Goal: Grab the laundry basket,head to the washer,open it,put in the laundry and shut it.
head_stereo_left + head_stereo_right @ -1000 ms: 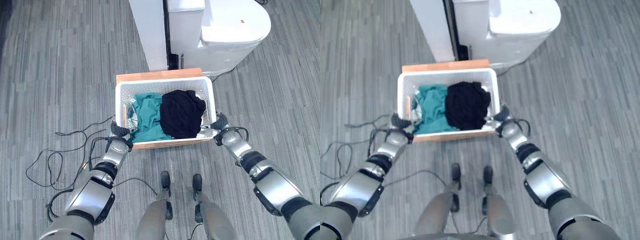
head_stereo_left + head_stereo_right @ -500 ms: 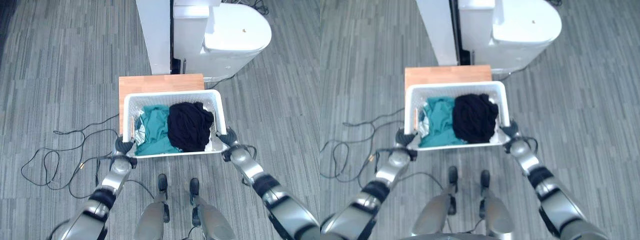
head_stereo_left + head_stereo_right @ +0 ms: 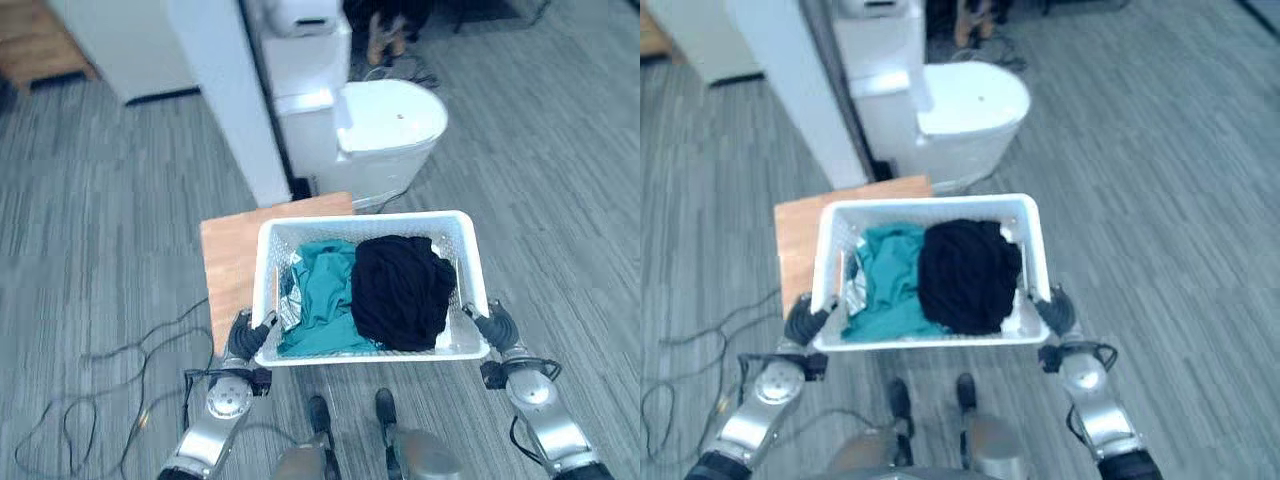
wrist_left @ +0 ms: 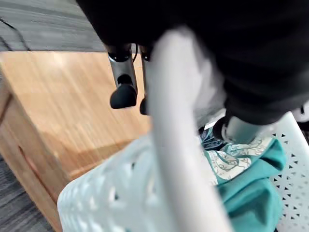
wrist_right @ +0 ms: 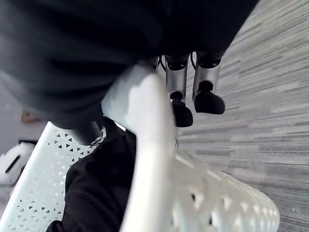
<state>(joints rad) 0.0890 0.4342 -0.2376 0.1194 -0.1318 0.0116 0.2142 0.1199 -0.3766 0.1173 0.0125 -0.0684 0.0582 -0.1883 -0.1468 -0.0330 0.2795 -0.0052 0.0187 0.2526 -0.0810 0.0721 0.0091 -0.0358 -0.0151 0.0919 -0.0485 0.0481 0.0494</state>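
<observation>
Both hands (left hand (image 3: 246, 340), right hand (image 3: 497, 326)) apparently grip the laundry basket (image 3: 366, 224).

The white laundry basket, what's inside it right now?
Inside the laundry basket lie a teal garment and, beside it, a bunched black garment. A patterned white piece peeks out beside the teal one. Anything underneath them is covered.

The laundry basket (image 3: 366, 228) looks like white plastic, smooth with a slight shine, and its walls have small holes in a pattern. Inside, the teal cloth (image 3: 322, 300) is soft and matt, and the black cloth (image 3: 400, 290) is matt and creased. The low wooden box (image 3: 232, 262) has a smooth light grain. The floor (image 3: 100, 220) is matt grey with fine stripes. The toilet (image 3: 375, 130) is white and glossy.
</observation>
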